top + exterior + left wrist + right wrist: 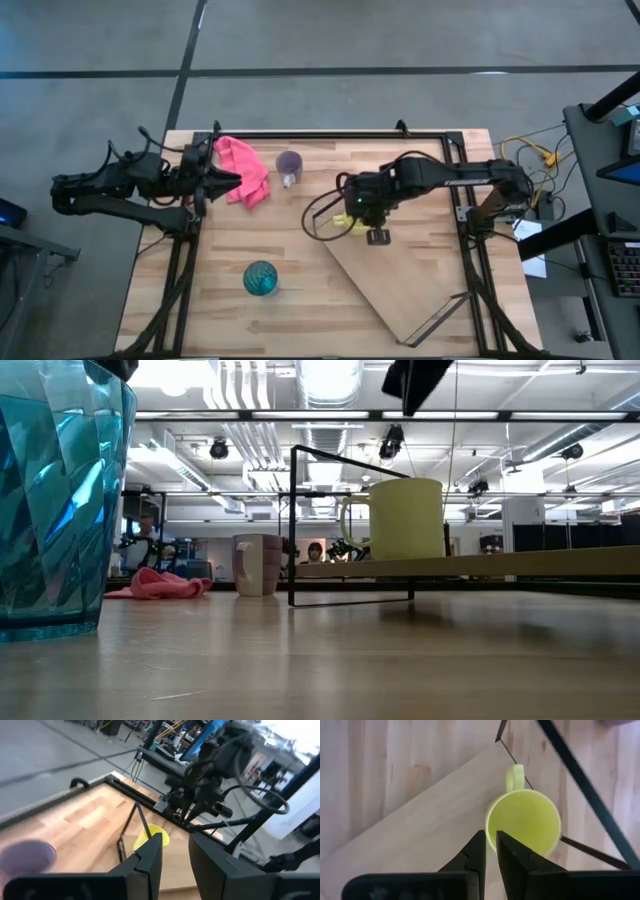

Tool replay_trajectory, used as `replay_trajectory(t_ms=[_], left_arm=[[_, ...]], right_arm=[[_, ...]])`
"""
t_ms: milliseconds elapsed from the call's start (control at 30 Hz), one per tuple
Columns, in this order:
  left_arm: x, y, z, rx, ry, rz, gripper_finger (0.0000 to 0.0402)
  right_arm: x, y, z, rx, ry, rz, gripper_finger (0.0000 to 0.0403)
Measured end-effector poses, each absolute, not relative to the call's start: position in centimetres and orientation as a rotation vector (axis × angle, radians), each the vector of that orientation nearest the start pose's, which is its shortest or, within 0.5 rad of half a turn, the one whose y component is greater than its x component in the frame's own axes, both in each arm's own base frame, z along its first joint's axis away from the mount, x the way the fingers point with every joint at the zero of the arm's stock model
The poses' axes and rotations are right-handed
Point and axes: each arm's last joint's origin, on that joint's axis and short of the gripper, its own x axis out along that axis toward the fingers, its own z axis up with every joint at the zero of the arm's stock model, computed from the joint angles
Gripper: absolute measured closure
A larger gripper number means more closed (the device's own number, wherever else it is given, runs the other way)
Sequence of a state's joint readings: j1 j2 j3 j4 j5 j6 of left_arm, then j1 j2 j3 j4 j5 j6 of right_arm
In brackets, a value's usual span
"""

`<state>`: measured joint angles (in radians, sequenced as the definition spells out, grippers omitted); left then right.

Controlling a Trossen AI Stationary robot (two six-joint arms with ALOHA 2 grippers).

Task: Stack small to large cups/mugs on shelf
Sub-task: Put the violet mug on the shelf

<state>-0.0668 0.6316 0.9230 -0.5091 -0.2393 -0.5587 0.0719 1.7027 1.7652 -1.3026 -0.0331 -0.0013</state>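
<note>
- The yellow mug (523,821) stands upright on the shelf (400,275), at the end next to one black wire bracket (325,215); its handle points toward that bracket.
- The right pincer (490,845) hangs right over the mug's rim, its fingers nearly together with only a thin gap, and the pictures do not show whether they pinch the rim.
- The shelf lies slantwise on the table (240,320), right of the middle, with a second bracket (445,318) at its near end.
- The purple mug (289,164) stands upright near the table's far edge, just beside the pink cloth (245,168).
- The teal cup (261,278) stands alone near the front of the table, well apart from the shelf.
- The left pincer (236,178) waits at the table's left edge, over the pink cloth, its fingers slightly apart and holding nothing.
</note>
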Motion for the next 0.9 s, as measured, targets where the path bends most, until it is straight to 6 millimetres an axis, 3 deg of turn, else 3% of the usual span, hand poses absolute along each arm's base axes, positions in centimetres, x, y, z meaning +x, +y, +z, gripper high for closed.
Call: replay_trajectory(t_ms=[200, 367, 633, 900], left_arm=[[12.6, -0.3, 36.3, -0.475, 0.214, 0.168, 0.032], [14.0, -0.4, 35.7, -0.399, 0.27, 0.169, 0.032], [15.9, -0.4, 34.8, -0.275, 0.341, 0.22, 0.032], [18.6, 0.2, 35.9, -0.243, 0.362, 0.364, 0.032]], right_arm=[[31.9, 2.2, 38.2, -0.061, 1.182, 0.036, 0.0364], [31.3, 1.9, 39.8, -0.121, 1.166, -0.019, 0.0356], [30.8, 1.7, 39.9, -0.123, 1.206, -0.106, 0.0302], [30.1, 1.0, 40.5, -0.224, 1.222, -0.256, 0.0272]])
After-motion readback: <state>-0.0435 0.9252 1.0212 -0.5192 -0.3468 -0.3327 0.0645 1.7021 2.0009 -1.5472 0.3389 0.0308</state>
